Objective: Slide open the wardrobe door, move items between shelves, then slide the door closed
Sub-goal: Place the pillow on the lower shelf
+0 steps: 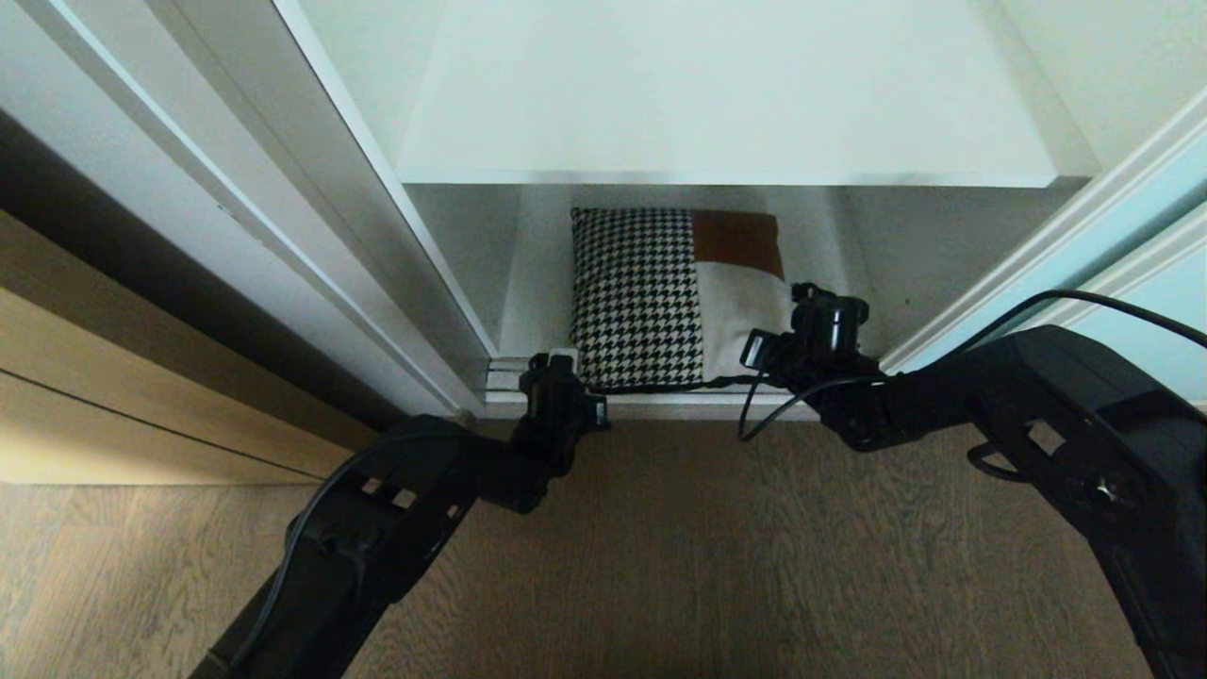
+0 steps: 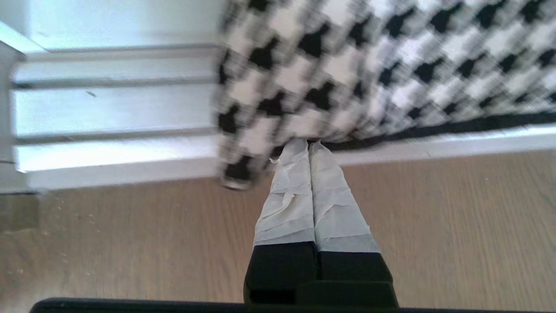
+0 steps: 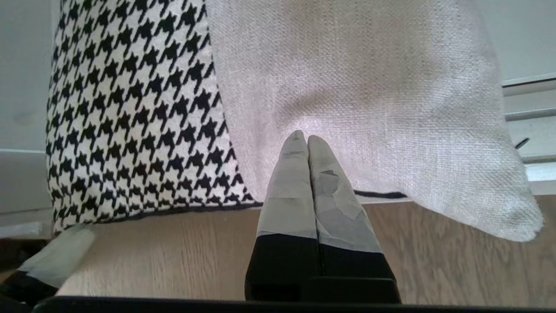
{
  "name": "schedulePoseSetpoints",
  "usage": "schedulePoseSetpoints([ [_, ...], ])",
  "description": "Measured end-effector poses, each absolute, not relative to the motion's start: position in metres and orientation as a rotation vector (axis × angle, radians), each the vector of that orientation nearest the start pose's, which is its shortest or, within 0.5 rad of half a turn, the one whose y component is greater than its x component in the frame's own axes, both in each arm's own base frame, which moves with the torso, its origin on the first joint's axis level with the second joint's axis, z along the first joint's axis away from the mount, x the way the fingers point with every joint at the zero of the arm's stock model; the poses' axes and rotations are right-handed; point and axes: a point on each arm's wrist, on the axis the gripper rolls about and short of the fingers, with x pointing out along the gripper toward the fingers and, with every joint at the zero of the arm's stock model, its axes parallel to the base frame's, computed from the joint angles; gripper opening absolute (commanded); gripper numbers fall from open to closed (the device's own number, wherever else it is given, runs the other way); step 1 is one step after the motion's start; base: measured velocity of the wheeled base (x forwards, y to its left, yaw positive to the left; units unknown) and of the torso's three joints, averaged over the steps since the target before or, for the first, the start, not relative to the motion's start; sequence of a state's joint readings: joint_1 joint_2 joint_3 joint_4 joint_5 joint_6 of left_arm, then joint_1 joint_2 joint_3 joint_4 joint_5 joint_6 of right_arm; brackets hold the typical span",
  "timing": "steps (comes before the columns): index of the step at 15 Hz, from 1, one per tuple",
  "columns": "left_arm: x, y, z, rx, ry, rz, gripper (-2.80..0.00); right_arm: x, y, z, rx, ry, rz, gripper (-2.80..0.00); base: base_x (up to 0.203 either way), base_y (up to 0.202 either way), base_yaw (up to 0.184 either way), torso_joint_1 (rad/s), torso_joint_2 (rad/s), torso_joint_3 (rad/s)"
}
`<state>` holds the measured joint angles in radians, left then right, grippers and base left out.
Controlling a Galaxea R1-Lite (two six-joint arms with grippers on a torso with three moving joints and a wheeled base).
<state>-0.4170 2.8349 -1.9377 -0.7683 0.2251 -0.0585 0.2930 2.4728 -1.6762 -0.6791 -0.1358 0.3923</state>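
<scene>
The cushion [image 1: 674,297] lies flat on the bottom shelf [image 1: 537,283] of the wardrobe, its near edge hanging slightly past the sill toward the wooden floor [image 1: 660,547]. The upper shelf [image 1: 717,104] stands above it. You see the sliding wardrobe door [image 1: 1146,226] pushed off to the right, so the opening is clear.

Left claw [image 2: 309,143]: taped fingers pressed together, nothing between them, tips at the near left houndstooth corner. Right claw [image 3: 307,138]: likewise closed and empty, tips against the cream patch near the cushion's near right corner.

Handling, as judged: the cushion looks soft, light and compliant; it will sag and fold if you lift it by one corner. The woven cover should give fair friction. You would do best to open both claws, pinch the near edge seam at the two corners, and lift evenly. Watch for it catching on the sill tracks [image 2: 113,104].
</scene>
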Motion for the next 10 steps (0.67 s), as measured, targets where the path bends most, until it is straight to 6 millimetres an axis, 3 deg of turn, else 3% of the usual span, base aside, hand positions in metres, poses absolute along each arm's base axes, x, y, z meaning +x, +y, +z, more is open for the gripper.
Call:
schedulePoseSetpoints([
  [10,0.5112,-0.2180,-0.0053,-0.039,0.052,-0.179,-2.80,0.4887,0.1545,0.0955,0.361,0.166,0.149,-2.80,0.000,0.000,0.000,0.000,0.00,0.000],
])
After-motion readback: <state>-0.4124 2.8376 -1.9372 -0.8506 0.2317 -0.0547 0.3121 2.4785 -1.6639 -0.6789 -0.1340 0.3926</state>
